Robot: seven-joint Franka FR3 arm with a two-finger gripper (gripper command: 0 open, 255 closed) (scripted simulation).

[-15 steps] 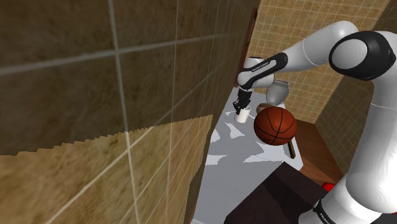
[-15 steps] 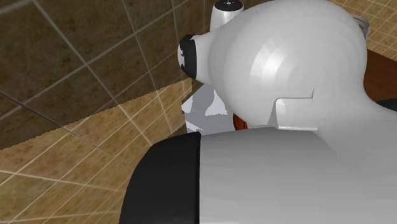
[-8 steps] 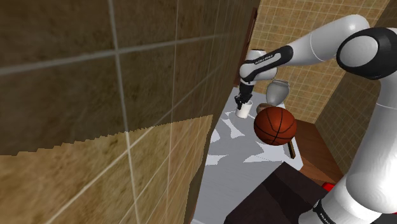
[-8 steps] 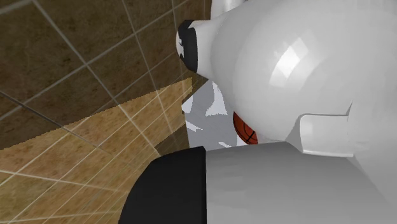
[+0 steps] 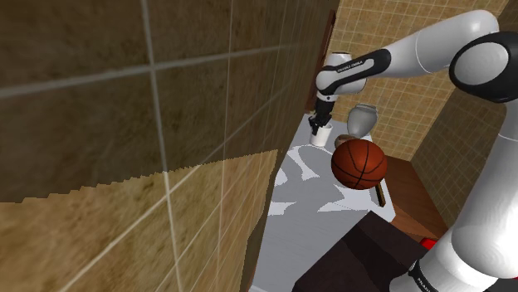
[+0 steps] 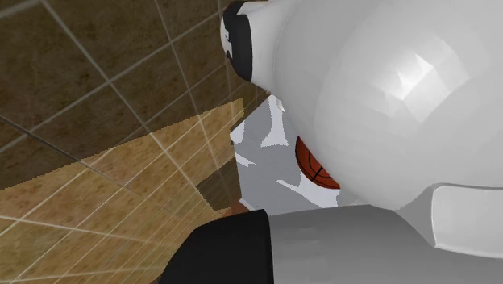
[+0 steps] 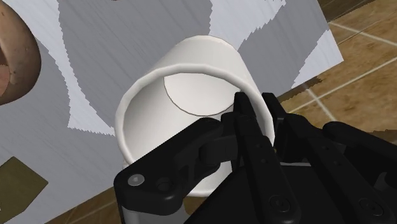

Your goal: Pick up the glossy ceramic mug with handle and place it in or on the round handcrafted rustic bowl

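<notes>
Gripper (image 5: pixel 318 123) hung at the far end of the counter (image 5: pixel 307 187), close to the brown tiled wall (image 5: pixel 124 124), with the arm (image 5: pixel 415 51) stretched across from the shoulder view's right.

Fingers pinched the white mug (image 5: pixel 322 137) by its wall at the rim. In the wrist view the gripper (image 7: pixel 254 108) sat at the lip and the mug (image 7: pixel 191 89) opened toward the camera, its pale inner bottom visible. Handle not made out. Could not tell whether the mug's base cleared the counter (image 7: pixel 95 38), which was grey with white patches.

Brown bowl (image 7: pixel 13 57) lay on the same counter, apart from the mug.

Basketball (image 5: pixel 359 163) hung just to the shoulder view's right of the mug and lower in that view. A grey vessel (image 5: pixel 362 120) stood behind it.

In the second exterior view the arm (image 6: pixel 387 97) bulked close to the camera. Past it showed a slice of the basketball (image 6: pixel 314 165) and the counter (image 6: pixel 262 157).
</notes>
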